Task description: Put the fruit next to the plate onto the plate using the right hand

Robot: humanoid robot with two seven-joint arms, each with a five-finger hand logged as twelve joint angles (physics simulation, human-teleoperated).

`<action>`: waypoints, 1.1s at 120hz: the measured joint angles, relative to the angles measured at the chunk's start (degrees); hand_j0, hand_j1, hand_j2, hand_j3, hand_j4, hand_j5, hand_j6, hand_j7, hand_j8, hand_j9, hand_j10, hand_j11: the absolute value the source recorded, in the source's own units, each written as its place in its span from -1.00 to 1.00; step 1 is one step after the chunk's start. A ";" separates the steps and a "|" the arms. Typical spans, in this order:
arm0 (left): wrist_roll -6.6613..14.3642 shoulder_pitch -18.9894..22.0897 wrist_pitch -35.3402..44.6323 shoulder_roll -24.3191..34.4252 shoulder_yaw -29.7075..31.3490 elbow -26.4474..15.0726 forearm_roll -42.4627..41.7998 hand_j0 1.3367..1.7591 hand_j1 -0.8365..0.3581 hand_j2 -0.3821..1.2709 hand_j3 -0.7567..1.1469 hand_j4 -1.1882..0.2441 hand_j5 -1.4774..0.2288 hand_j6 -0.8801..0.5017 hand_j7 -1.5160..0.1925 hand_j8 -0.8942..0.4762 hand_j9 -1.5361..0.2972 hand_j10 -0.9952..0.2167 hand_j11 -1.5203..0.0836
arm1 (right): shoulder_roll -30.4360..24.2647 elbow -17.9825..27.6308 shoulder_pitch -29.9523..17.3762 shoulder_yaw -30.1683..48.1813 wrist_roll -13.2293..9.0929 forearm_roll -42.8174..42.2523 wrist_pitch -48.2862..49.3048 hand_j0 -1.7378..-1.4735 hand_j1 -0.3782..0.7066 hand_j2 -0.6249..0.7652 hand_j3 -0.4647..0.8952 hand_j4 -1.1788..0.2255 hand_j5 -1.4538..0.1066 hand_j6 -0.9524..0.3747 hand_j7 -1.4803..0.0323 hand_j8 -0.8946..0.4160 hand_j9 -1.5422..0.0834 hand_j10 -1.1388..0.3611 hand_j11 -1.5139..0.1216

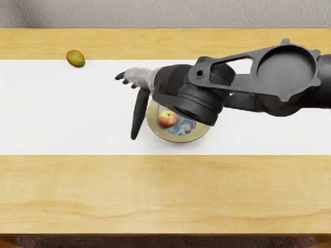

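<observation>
A red and yellow apple [167, 118] lies on the plate [201, 135], a round yellow-rimmed dish with a blue pattern, partly hidden under my right forearm. My right hand [132, 89] reaches in from the right edge and hovers just left of and above the plate. Its fingers [138, 113] are spread, with one long dark finger pointing down beside the plate's left rim, and it holds nothing. A green-orange mango [75, 58] lies far off at the upper left on the white cloth [62, 113].
The white cloth runs across the wooden table [155, 196] from edge to edge. My bulky right arm [258, 82] covers the plate's far side and the cloth behind it.
</observation>
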 joint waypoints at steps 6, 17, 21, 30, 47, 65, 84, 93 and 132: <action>0.00 0.01 0.00 0.00 0.00 0.00 0.00 0.52 0.98 -0.54 -0.20 0.66 0.73 0.27 0.77 0.30 0.68 0.64 0.90 | -0.27 1.50 -0.38 3.57 0.00 3.68 2.98 -0.39 -0.89 -0.09 -0.32 0.63 0.79 0.40 0.88 0.33 0.83 0.46 0.78; 0.00 0.00 0.00 0.00 0.00 0.00 0.00 0.52 0.98 -0.54 -0.20 0.66 0.73 0.27 0.77 0.30 0.68 0.64 0.90 | -1.93 3.10 -11.45 15.69 0.00 7.27 17.54 -0.40 -0.91 -0.09 -0.32 0.65 0.82 0.41 0.91 0.34 0.85 0.48 0.81; 0.00 0.00 0.00 0.00 0.00 0.00 -0.01 0.52 0.98 -0.54 -0.20 0.66 0.73 0.27 0.77 0.30 0.68 0.64 0.90 | -2.31 3.44 -15.84 19.19 0.00 7.97 22.60 -0.40 -0.91 -0.09 -0.32 0.65 0.82 0.41 0.92 0.34 0.86 0.49 0.82; 0.00 0.00 0.00 0.00 0.00 0.00 0.00 0.52 0.98 -0.54 -0.20 0.66 0.73 0.27 0.77 0.30 0.68 0.64 0.90 | -5.08 3.91 -24.96 26.70 0.00 9.99 34.91 -0.40 -0.92 -0.10 -0.32 0.66 0.84 0.42 0.93 0.35 0.87 0.50 0.83; 0.00 0.00 0.00 0.00 0.00 0.00 0.00 0.52 0.98 -0.54 -0.20 0.66 0.73 0.27 0.77 0.30 0.68 0.64 0.90 | -19.60 3.00 -36.09 34.45 0.00 20.22 50.47 -0.40 -0.94 -0.10 -0.32 0.67 0.85 0.43 0.94 0.36 0.88 0.51 0.84; 0.00 0.00 0.00 0.00 0.00 0.00 0.00 0.52 0.98 -0.54 -0.20 0.66 0.73 0.27 0.77 0.30 0.68 0.64 0.90 | -30.84 0.74 -42.30 36.09 0.00 27.74 54.60 -0.40 -0.94 -0.10 -0.32 0.67 0.86 0.43 0.95 0.36 0.89 0.51 0.85; 0.00 0.04 0.00 0.00 -0.02 0.00 0.00 0.52 0.98 -0.54 -0.21 0.66 0.73 0.27 0.77 0.30 0.68 0.64 0.90 | -38.62 -1.45 -46.42 36.45 0.00 32.64 55.61 -0.40 -0.94 -0.10 -0.32 0.68 0.86 0.44 0.95 0.37 0.89 0.52 0.85; 0.00 -0.14 0.00 0.00 -0.01 0.00 0.01 0.52 0.98 -0.54 -0.21 0.66 0.73 0.27 0.77 0.30 0.68 0.64 0.90 | -42.01 -2.63 -47.85 36.47 0.00 33.89 55.75 -0.40 -0.94 -0.10 -0.32 0.68 0.86 0.44 0.96 0.37 0.90 0.52 0.85; -0.01 -0.17 0.00 0.00 -0.01 0.04 0.01 0.52 0.98 -0.54 -0.21 0.66 0.73 0.27 0.77 0.30 0.68 0.64 0.90 | -51.53 -5.84 -51.28 36.41 0.00 36.70 55.91 -0.40 -0.95 -0.10 -0.32 0.68 0.86 0.44 0.96 0.37 0.90 0.52 0.85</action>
